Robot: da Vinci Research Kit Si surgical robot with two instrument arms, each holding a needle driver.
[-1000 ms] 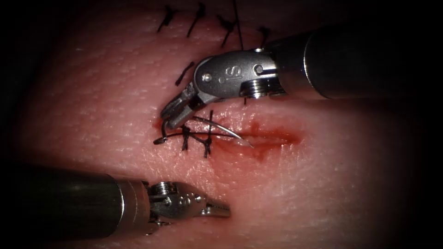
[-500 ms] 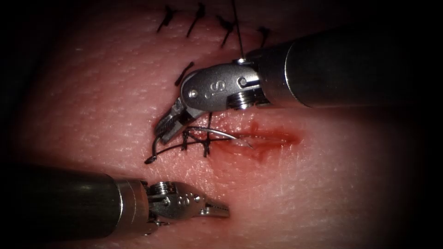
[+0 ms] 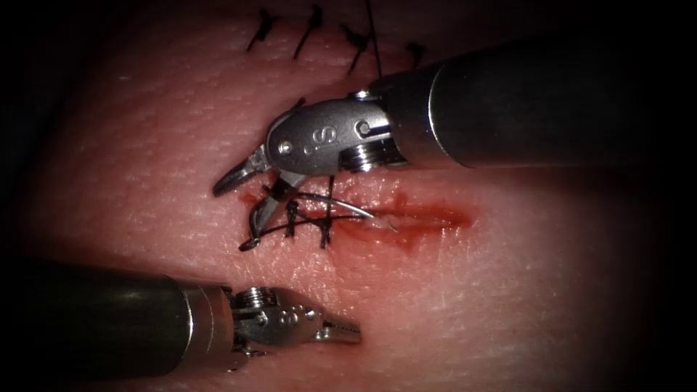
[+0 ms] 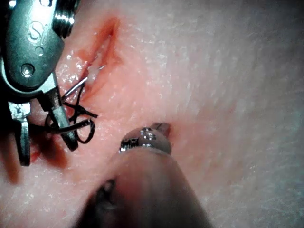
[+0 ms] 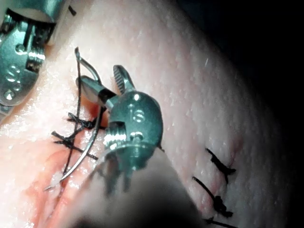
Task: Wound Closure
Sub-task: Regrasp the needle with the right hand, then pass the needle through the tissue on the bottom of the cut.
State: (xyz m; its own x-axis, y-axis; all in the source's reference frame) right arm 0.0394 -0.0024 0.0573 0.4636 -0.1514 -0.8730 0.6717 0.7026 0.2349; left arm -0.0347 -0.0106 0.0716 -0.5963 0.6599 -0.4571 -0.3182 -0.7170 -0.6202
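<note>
The tissue [image 3: 508, 290] has a red cut [image 3: 428, 216] with two dark stitches [image 3: 325, 226] across its left end. The curved needle [image 3: 341, 205] lies over those stitches, its point at the cut's edge; whether it is in the tissue I cannot tell. Its tail end curls left of the stitches, with thread [image 3: 272, 231] trailing from it. My right tool [image 3: 236, 210] stands open above the needle's tail part and holds nothing; its jaws straddle the needle [image 5: 80, 161]. Below the cut, my left tool [image 3: 350, 332] is shut and empty, also seen at its tip [image 4: 161, 129].
Several older stitches [image 3: 308, 29] run along the tissue's far edge. A strand of thread [image 3: 374, 36] rises past the right tool's shaft [image 3: 523, 109]. Red fluid pools in and just below the cut. The left tool's shaft [image 3: 94, 319] covers the near left.
The right tool has slid left and opened its jaws, letting go of the needle's tail end. The needle has settled a little lower over the stitches. The left tool has not moved.
</note>
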